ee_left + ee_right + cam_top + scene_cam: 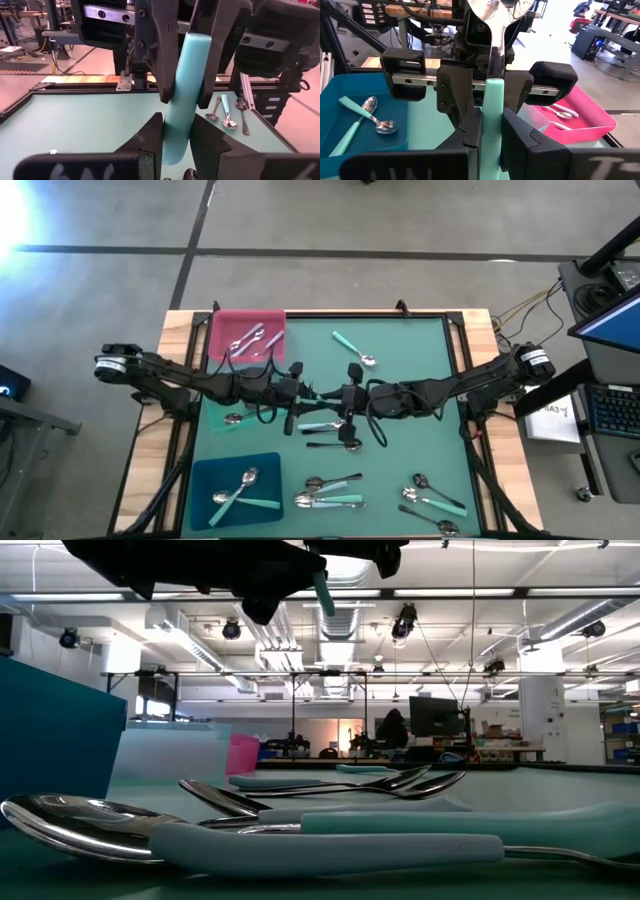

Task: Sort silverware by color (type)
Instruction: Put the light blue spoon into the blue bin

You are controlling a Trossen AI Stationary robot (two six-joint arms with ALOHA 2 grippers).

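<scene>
At table centre, the mint-teal-handled metal spoon (492,95) stands pinched by both the left gripper (176,131) and right gripper (491,129).

Dark jointed arms, white-banded bases, looping cables

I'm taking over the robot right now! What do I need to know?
Pincers: left pincer and right pincer are both shut on one teal-handled spoon, held in the air over the middle of the table.
Done: silver pieces lie in the pink tray, teal spoons in the blue tray.
Left: loose silverware on the green mat needs sorting.
</scene>
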